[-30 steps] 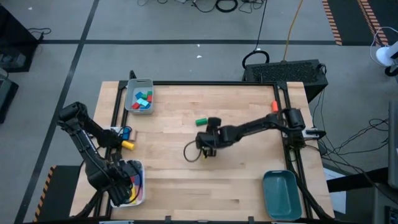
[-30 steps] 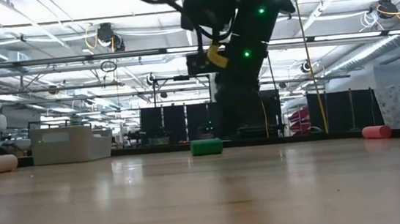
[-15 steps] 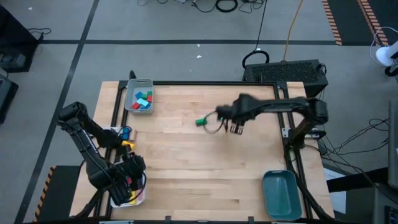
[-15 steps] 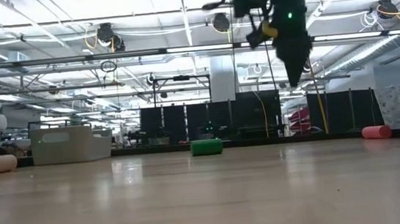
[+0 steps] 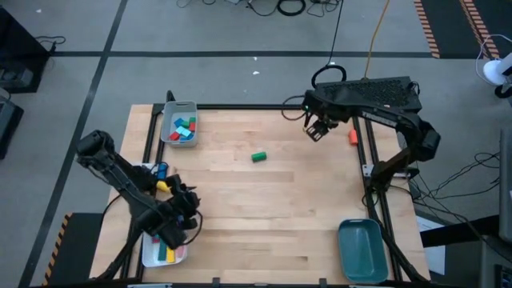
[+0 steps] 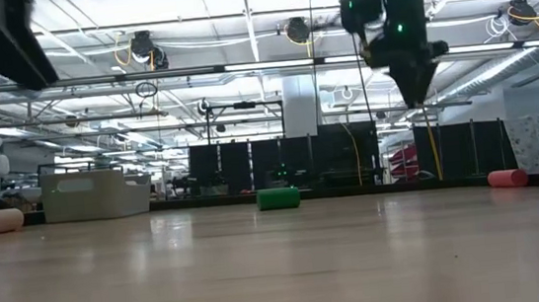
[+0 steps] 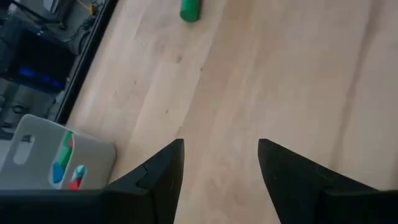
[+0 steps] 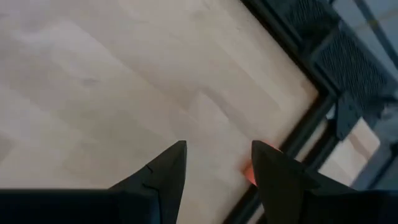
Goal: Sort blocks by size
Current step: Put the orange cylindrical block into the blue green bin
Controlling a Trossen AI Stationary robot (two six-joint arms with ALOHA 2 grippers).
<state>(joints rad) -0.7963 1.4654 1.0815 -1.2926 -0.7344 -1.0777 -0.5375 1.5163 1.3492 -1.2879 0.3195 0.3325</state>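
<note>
Orange block lodged against table frame; right gripper above, fingers apart, empty; frame collision risked; left gripper likewise parted, empty.

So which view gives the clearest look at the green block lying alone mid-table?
The low view: the green block lies side-on and unobstructed on the table. The high view shows it small, alone in the middle. The left wrist view catches it at the frame edge. The right wrist view misses it.
</note>
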